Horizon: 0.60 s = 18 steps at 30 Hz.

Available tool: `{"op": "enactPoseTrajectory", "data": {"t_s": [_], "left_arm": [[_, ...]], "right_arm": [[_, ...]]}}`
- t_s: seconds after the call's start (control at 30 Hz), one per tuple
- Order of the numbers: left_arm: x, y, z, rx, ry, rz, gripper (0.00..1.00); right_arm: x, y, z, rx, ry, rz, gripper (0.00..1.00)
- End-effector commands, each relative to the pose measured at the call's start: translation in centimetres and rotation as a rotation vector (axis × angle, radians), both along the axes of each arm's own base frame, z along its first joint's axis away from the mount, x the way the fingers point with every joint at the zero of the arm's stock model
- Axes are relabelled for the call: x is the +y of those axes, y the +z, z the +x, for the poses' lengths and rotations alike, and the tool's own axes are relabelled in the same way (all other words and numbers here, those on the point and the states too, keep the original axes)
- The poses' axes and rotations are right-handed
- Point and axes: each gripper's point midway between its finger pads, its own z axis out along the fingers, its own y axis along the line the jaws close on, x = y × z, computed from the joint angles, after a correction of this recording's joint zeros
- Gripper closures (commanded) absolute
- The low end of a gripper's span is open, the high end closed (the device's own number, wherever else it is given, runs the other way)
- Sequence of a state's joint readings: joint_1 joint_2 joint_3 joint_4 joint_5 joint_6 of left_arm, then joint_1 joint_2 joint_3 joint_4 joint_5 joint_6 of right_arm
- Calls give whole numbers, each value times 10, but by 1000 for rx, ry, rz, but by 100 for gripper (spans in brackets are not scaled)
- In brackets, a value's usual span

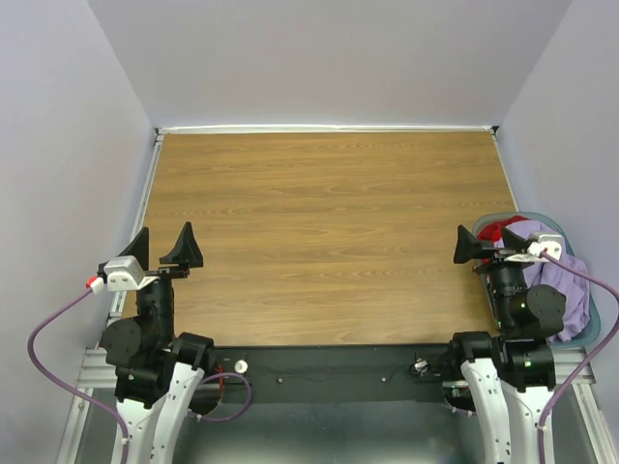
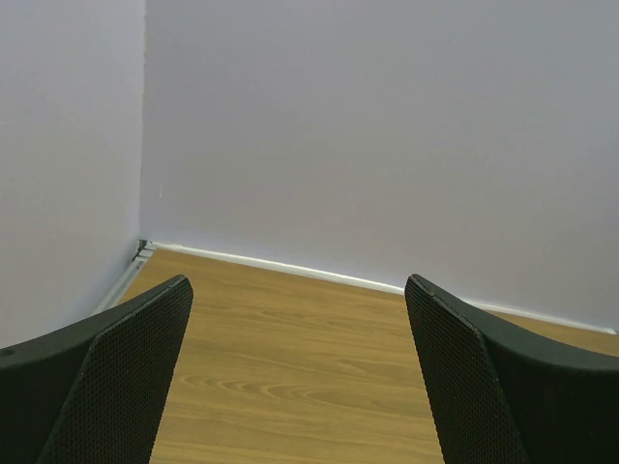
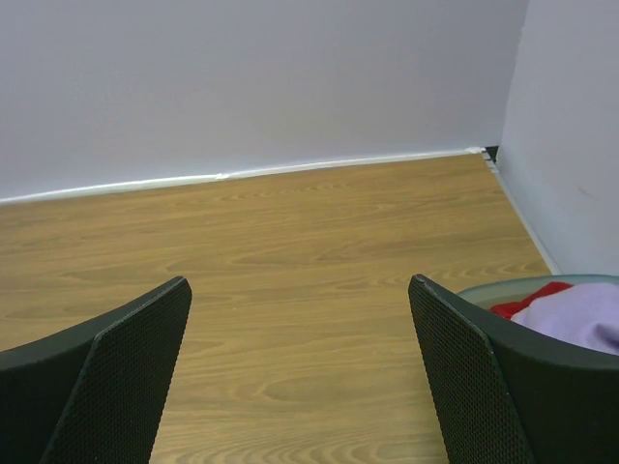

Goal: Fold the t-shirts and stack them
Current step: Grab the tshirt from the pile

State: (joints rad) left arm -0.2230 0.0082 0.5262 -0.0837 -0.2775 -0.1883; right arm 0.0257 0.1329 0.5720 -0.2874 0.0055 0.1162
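Left gripper (image 1: 164, 248) hangs spread wide over the table (image 1: 329, 222), holding nothing; right gripper (image 1: 486, 247) likewise spread and empty. Just right of it, the lavender shirt (image 1: 573, 302) lies bunched in the basket (image 3: 498, 284), the red shirt (image 1: 496, 230) behind it

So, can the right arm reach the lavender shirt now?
Probably yes: the lavender shirt lies uncovered on top in the basket, close beside the right arm, whose fingers are open.
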Motion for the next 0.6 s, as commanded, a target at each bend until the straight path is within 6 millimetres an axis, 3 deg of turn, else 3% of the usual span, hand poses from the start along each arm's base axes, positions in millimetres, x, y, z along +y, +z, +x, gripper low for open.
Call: {"op": "enactPoseTrajectory", "data": {"t_s": [0.0, 0.13, 0.33, 0.47, 0.57], "left_arm": [[4, 5, -5, -36, 16, -14, 1], [5, 5, -6, -37, 20, -14, 1], [5, 7, -10, -60, 14, -16, 1], [6, 8, -15, -78, 11, -32, 1], [7, 8, -17, -84, 9, -45, 1]], "right_arm": [[-18, 1, 0, 34, -103, 39, 0], [-45, -4, 4, 95, -266, 77, 0], [-69, -7, 10, 189, -410, 58, 0], [-114, -18, 1, 310, -735, 103, 0], [-121, -30, 14, 439, -818, 73, 0]]}}
